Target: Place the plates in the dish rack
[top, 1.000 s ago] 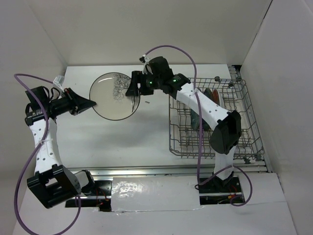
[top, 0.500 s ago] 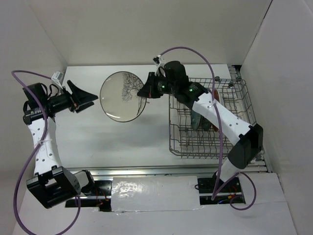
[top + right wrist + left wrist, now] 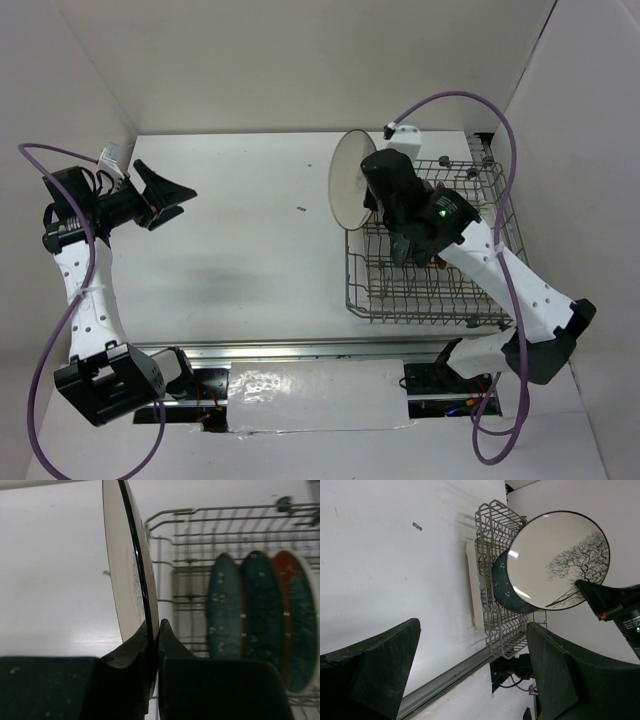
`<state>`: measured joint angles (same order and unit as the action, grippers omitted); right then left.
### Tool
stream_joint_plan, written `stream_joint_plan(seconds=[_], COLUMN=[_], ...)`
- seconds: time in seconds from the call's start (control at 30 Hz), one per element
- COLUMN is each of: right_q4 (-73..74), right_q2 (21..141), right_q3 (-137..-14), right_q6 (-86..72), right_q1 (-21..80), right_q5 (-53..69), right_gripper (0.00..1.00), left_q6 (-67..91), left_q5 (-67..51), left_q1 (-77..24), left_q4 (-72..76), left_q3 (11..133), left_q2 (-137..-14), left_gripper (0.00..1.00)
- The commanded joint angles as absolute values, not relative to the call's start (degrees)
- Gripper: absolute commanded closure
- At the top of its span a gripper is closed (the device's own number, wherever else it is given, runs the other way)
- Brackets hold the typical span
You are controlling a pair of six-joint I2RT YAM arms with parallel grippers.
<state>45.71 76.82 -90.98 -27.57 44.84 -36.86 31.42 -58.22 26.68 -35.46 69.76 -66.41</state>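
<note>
The right pincer (image 3: 372,196) is clenched on the rim of the cream plate (image 3: 349,180), its two dark fingers pinching the lower edge from either side, as the right wrist view shows plainly. The plate is off the bench (image 3: 240,260) and held upright on its edge, just at the far left corner of the dish rack (image 3: 352,300), with the branch drawing facing out towards the left arm. Inside the rack three other plates stand on edge between the tines, side by side: two teal plates (image 3: 223,605) next to each other and the red plate (image 3: 296,625) beyond them, on the side away from the cream one. I cannot tell whether the cream plate touches the rack's wire or hangs just clear of it. Over on the left side of the bench, well apart from all this, the left pincer (image 3: 180,197) hangs released, its fingers spread wide with nothing between them, pointing across towards the rack. A small dark speck (image 3: 301,209) lies on the white bench between the two arms.
</note>
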Motion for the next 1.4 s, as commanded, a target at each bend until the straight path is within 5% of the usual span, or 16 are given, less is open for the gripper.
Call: stream_joint_plan(seconds=[0.0, 0.37, 1.37], right_q4=[49.11, 63.54, 52.56], right_q2=[73.74, 77.95, 82.18], right_q3=[-94.13, -92.9, -81.04], right_q6=[-27.77, -36.82, -33.13], right_q1=[45.88, 48.78, 45.44], right_q5=[-56.23, -66.54, -54.76], right_gripper=[1.0, 1.0, 1.0], left_q6=[32.52, 31.82, 30.06], left_q5=[-56.96, -54.05, -54.05], left_q1=[26.72, 26.63, 26.63], left_q4=[-34.89, -35.42, -35.6], left_q3=[69.52, 69.52, 67.76], left_q2=[-66.45, -65.57, -65.83], left_gripper=[0.01, 0.01, 0.01])
